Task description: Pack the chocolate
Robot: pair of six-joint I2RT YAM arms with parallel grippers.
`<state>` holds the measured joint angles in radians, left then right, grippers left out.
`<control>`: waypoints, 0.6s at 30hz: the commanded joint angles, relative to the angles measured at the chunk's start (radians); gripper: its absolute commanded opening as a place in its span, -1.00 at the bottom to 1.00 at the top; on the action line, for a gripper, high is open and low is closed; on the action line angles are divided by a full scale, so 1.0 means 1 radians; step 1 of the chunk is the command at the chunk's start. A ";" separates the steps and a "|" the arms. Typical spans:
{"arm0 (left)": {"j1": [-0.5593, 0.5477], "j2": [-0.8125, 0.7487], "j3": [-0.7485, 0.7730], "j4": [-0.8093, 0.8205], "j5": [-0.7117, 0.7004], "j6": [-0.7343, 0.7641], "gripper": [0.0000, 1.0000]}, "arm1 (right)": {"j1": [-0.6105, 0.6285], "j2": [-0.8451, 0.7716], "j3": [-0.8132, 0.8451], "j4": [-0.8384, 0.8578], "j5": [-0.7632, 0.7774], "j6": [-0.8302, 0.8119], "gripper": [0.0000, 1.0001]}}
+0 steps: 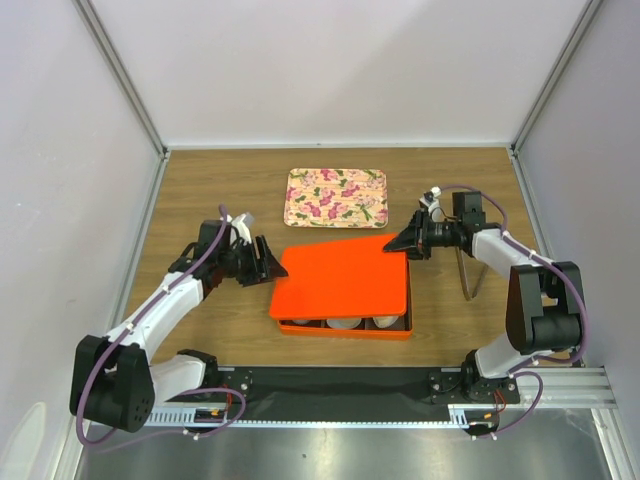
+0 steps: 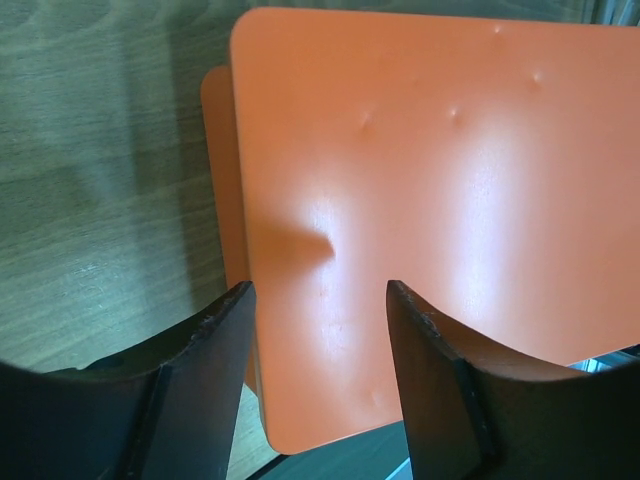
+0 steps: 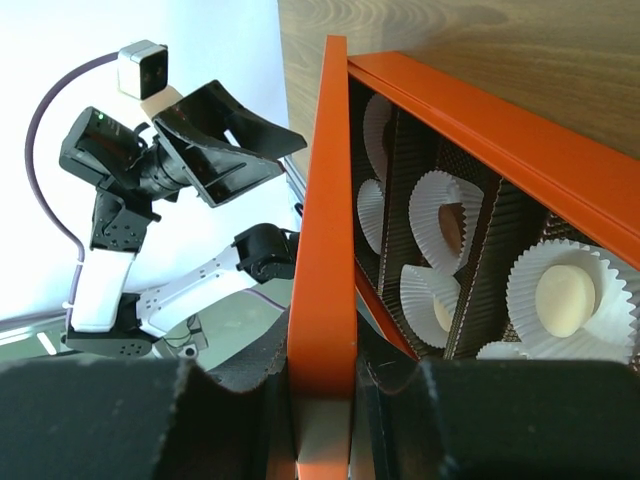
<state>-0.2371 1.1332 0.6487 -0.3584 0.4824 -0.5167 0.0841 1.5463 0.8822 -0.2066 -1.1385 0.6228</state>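
An orange box [image 1: 345,332] lies mid-table with white paper cups [image 3: 565,298] in its dark compartments. In one cup a brown lump, the chocolate [image 3: 450,226], shows. The orange lid [image 1: 345,275] hangs tilted over the box, leaving the near row of cups uncovered. My right gripper [image 1: 392,243] is shut on the lid's far right corner; in the right wrist view the lid's edge [image 3: 322,250] is pinched between the right gripper's [image 3: 322,365] fingers. My left gripper [image 1: 268,262] is open just left of the lid, and in the left wrist view the left gripper [image 2: 320,290] has nothing between its fingers and faces the lid [image 2: 450,180].
A floral tray [image 1: 336,197] lies at the back, just beyond the box. A thin metal stand [image 1: 466,275] is on the wood right of the box. White walls enclose the table on three sides.
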 commanded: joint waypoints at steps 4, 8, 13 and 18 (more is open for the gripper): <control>0.005 -0.003 -0.012 0.035 0.030 -0.011 0.22 | -0.027 -0.008 0.035 -0.069 0.026 -0.072 -0.61; 0.002 0.000 -0.023 0.038 0.027 -0.009 0.19 | -0.033 0.000 0.040 -0.096 0.037 -0.092 -0.56; -0.007 0.011 -0.031 0.047 0.022 -0.012 0.20 | -0.040 0.012 0.052 -0.158 0.079 -0.138 -0.34; -0.013 0.016 -0.035 0.059 0.028 -0.023 0.19 | -0.058 0.011 0.069 -0.186 0.098 -0.149 -0.15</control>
<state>-0.2420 1.1477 0.6170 -0.3424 0.4850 -0.5243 0.0425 1.5536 0.8963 -0.3584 -1.0603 0.5106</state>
